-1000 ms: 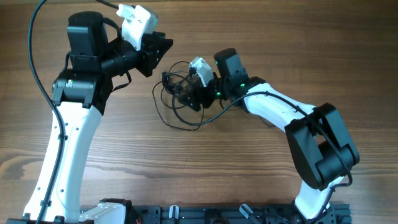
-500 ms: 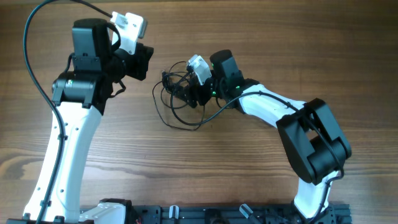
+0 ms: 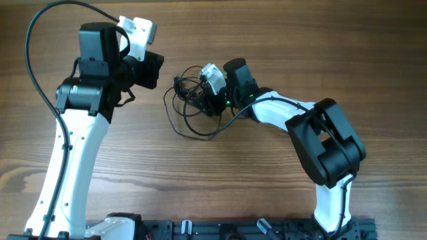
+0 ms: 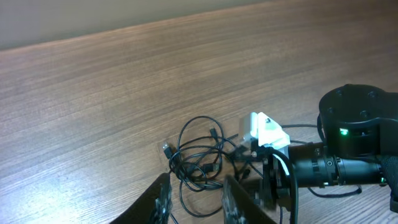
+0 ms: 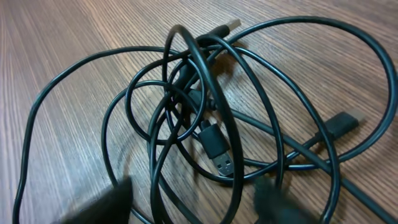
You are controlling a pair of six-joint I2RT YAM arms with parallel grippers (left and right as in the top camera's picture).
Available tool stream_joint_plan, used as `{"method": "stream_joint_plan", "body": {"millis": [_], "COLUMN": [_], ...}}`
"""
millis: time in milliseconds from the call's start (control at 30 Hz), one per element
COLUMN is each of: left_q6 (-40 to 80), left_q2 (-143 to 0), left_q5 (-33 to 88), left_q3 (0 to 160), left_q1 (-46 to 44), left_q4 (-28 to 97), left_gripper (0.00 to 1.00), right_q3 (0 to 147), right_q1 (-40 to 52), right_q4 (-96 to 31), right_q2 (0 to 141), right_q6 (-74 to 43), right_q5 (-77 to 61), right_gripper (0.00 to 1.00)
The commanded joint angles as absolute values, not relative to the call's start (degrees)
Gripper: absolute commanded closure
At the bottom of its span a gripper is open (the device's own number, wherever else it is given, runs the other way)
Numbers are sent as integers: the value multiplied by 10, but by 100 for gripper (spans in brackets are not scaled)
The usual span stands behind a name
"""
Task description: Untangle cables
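The cables [image 3: 185, 107] are thin black wires with small USB plugs, lying as one loose tangle of loops on the wooden table. They fill the right wrist view [image 5: 205, 124] and show in the left wrist view [image 4: 198, 155]. My right gripper [image 3: 201, 101] is low over the tangle's right side, open, with several loops lying between its blurred fingers [image 5: 189, 211]; a finger [image 5: 102, 205] shows at bottom left. It also shows in the left wrist view [image 4: 268, 171]. My left gripper [image 3: 155, 70] is open and empty, raised to the left of the tangle, its own view showing it apart [image 4: 198, 205].
The wooden table [image 3: 267, 180] extends all round the tangle. A thick black arm cable [image 3: 37, 73] arcs at the far left. A dark rail [image 3: 220, 230] runs along the front edge. One cable loop [image 3: 175, 123] trails toward the front left of the tangle.
My left gripper has drawn back to the left, away from the tangle. My right gripper has shifted slightly left and back over the cables; its elbow swung left.
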State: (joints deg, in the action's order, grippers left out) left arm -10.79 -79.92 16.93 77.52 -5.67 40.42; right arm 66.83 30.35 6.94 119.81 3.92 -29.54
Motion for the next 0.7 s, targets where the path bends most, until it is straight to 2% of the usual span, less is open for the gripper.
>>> {"method": "stream_joint_plan", "body": {"millis": [0, 233, 433, 667], "left_q6": [-100, -100, -100, -103], "left_q2": [-802, -804, -820, -914], "left_q5": [165, 175, 175, 312], "left_q3": [776, 776, 776, 776], "left_q1": [-59, -59, -59, -68], "left_q4": [414, 445, 459, 458], "left_gripper": [72, 71, 68, 68], "right_q3": [668, 699, 747, 757], "right_q1": [304, 299, 268, 250], "right_q4": [73, 34, -128, -290], "right_q2": [1210, 1176, 1048, 927], "right_q6": [24, -32, -30, -30], "right_q5": [-282, -304, -231, -130], "right_gripper": [96, 96, 96, 96]}}
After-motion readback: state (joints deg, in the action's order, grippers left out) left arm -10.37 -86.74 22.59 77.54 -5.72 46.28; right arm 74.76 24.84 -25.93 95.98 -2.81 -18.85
